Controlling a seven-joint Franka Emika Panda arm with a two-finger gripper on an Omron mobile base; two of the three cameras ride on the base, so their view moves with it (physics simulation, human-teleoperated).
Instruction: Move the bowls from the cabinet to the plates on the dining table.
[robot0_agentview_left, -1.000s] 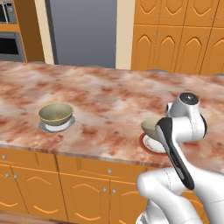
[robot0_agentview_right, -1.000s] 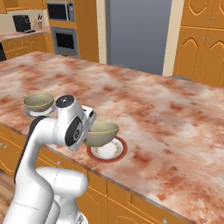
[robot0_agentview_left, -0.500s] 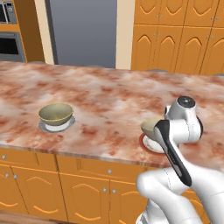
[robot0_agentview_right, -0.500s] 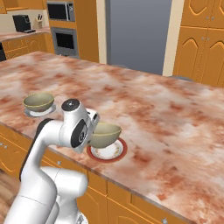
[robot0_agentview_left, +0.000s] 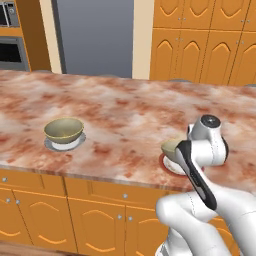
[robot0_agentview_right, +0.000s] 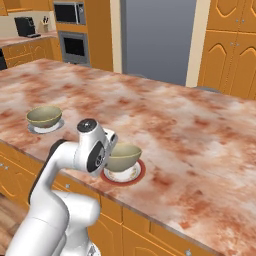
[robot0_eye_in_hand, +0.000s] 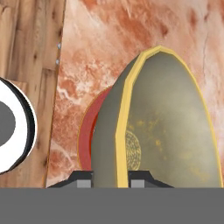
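Hand view: pincer clamped on bowl rim above red-rimmed plate; no legible writing

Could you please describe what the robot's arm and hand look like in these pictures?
The arm has smooth, glossy white, rounded shells, with dark grey to black rings and a black band at the joints, and a dark round cap on the top joint. The hand ends in two small dark fingers with grey pads. No cables show, but the dark cap has a small pale emblem.
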